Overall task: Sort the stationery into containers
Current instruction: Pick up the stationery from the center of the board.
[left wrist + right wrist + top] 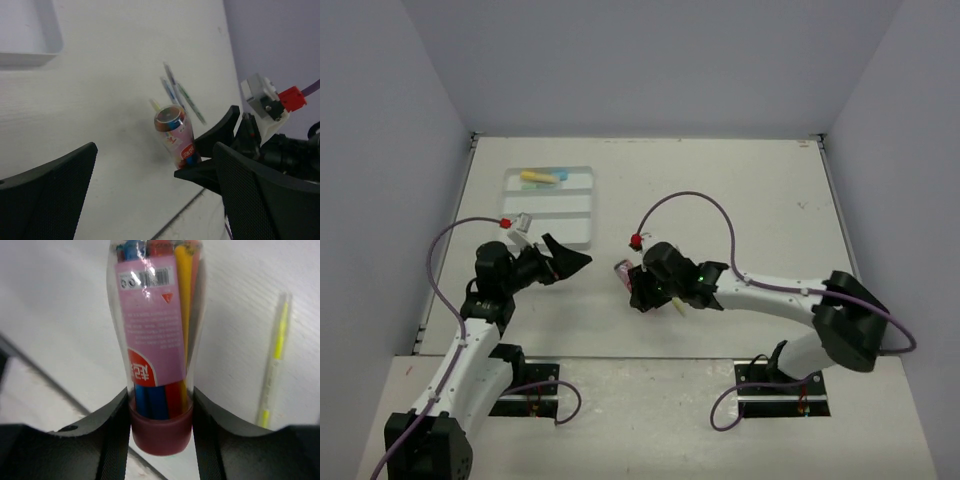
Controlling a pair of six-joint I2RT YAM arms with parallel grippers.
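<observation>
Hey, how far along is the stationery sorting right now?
Done: a yellow pen and a blue pen lie in the tray's far compartment. In hand: the right gripper is shut on a pink-labelled pack of pens, low over the table. The left gripper is open and empty near the tray. Left: several loose pens on the table by the pack, plus the pack itself.

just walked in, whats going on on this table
The right hand is clamped on a clear pink-labelled bottle full of coloured pens, gripping it near its dark red cap. A few slim pens lie loose on the table beside it. The left hand is open and holds nothing, near a corner of the white tray. The tray's far compartment has a yellow marker and a light blue one.
</observation>
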